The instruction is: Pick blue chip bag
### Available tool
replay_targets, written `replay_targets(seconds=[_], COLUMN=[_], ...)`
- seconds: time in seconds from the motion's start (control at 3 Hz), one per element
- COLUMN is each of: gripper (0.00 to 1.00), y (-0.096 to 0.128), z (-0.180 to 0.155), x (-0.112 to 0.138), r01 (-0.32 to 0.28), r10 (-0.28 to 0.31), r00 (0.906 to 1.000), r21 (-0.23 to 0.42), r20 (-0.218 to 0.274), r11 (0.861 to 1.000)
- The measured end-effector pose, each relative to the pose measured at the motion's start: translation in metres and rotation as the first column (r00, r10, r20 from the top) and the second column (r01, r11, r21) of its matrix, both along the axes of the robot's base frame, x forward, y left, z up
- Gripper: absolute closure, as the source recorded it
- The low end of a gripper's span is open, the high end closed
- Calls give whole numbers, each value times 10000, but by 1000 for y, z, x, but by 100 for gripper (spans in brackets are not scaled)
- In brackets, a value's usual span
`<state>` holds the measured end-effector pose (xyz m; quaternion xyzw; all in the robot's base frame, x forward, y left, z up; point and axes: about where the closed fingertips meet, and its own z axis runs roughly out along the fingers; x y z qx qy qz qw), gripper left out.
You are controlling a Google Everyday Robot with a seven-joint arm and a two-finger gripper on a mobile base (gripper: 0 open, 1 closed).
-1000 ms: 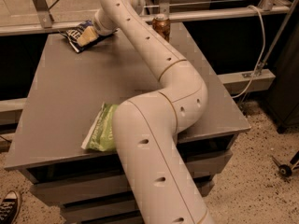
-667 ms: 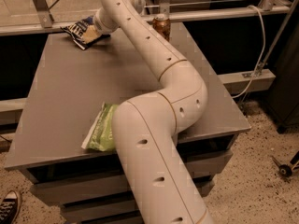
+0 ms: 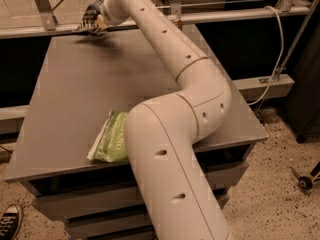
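A black-and-white sneaker point(image 3: 9, 223) pokes into the bottom left corner, on the speckled floor point(image 3: 270, 194) beside a grey table point(image 3: 70, 89). Above the table's far left corner, the gripper point(image 3: 98, 21) hangs in the air with its fingers clamped on the blue bag point(image 3: 89, 20). The bag is dark and crinkled with pale markings. It is clear of the tabletop and casts a soft shadow point(image 3: 93, 38) on the grey surface just below. It hangs close to the metal rail point(image 3: 240, 15) that runs along the back of the table.

Nearer the front edge, a green bag point(image 3: 111, 138) lies flat on the table, its right side hidden behind the robot's arm point(image 3: 170, 149). The bag is well apart from the gripper. The thick white arm rises from the bottom centre, bends at a bulky elbow over the table's right side, then stretches back and left across the tabletop to the far corner.

To the right, a white cable point(image 3: 278, 44) loops down from the rail towards a bracket on the table's lower frame. A small caster wheel point(image 3: 304, 182) stands on the floor near the right edge.
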<state>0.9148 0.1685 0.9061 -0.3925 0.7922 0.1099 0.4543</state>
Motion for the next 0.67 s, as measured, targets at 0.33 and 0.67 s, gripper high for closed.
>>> replay_targets(seconds=[0.33,0.67], gripper=[100,100], y=[-5,-6], z=[61,88], x=[-29,-72], r01=[-814,-1500], r10=[818,1483], r00=[9889,9692], r21=[-88,-63], r20=[1237,1965], r11=[9966,9887])
